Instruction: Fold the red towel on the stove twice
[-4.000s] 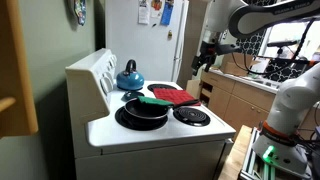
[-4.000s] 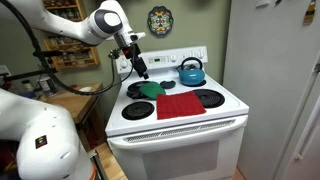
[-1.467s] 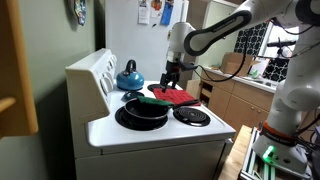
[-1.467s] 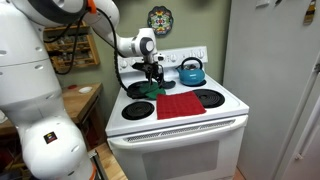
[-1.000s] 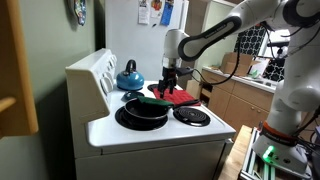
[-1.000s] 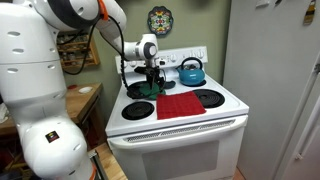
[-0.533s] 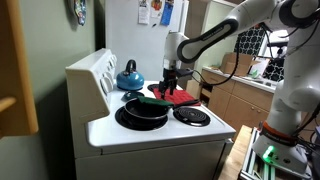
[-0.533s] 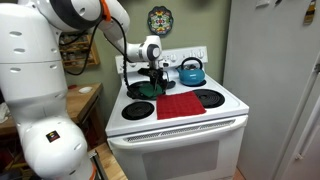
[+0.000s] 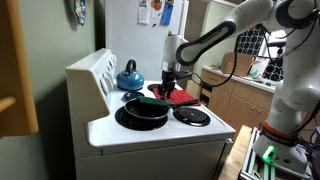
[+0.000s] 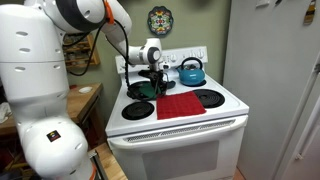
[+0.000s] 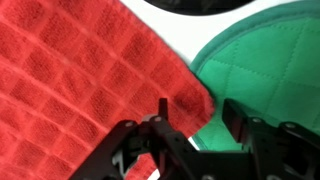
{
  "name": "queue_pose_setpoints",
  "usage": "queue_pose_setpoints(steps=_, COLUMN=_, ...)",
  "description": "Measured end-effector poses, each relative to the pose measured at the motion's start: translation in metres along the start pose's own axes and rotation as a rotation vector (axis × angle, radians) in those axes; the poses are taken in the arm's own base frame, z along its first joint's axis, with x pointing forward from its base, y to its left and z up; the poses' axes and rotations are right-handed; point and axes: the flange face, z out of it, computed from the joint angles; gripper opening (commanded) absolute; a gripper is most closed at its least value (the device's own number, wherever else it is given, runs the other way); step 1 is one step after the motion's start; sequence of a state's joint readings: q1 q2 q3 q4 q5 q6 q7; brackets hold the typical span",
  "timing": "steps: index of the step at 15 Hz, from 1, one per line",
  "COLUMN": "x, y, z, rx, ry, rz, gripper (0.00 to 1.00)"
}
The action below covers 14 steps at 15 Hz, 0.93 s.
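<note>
The red towel (image 10: 180, 104) lies flat on the white stove (image 10: 178, 127), over the near middle of the cooktop; it also shows in an exterior view (image 9: 178, 97). My gripper (image 10: 160, 88) is low over the towel's far corner, next to a green quilted pad (image 10: 147, 88). In the wrist view the gripper (image 11: 197, 105) is open, with the corner of the towel (image 11: 70, 90) between its fingers; one finger is over the towel, the other over the green pad (image 11: 262, 60).
A blue kettle (image 10: 191, 71) stands on a back burner. The green pad lies on a black pan (image 9: 140, 113). The raised control panel (image 9: 92, 72) is behind. A white refrigerator (image 10: 272, 80) stands beside the stove, and a wooden counter (image 10: 80, 98) on its other side.
The arm swung in from beside the stove to the towel's far corner. Over the last second the gripper has sunk slightly. The towel has not moved.
</note>
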State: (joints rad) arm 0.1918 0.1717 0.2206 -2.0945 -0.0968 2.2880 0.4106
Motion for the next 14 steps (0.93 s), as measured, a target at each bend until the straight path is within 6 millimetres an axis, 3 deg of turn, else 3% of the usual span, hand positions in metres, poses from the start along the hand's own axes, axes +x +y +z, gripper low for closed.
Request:
queue_pose_setpoints(steps=1, x=0.000, y=-0.001, z=0.001, rx=0.002, ry=0.002, rz=-0.002, gripper=0.45)
queue_pose_setpoints(steps=2, x=0.000, y=-0.002, z=0.002, rx=0.003, ry=0.002, rz=-0.004, gripper=0.42)
queue_pose_setpoints(steps=7, x=0.000, y=0.000, z=0.002, rx=0.003, ry=0.002, rz=-0.003, gripper=0.03)
queue_pose_setpoints(steps=14, x=-0.011, y=0.022, z=-0.011, rx=-0.015, ry=0.018, rz=0.043, gripper=0.02)
